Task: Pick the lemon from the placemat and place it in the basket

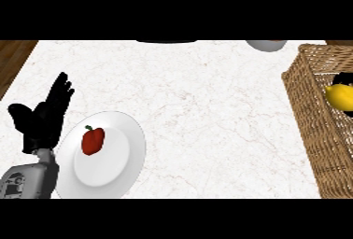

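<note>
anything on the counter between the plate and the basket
No. In the head view the stretch of white counter between the plate, which holds a red pepper, and the basket is bare.

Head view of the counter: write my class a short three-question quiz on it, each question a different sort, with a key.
1. True or false: the lemon lies on the white plate.
2. What sits on that plate? A) red pepper B) banana C) egg
3. Fill in: the right hand holds the lemon over the wicker ____.

Key: 1 false, it is at the basket, far right. 2 A. 3 basket. The left hand rests open at the left edge.
</note>
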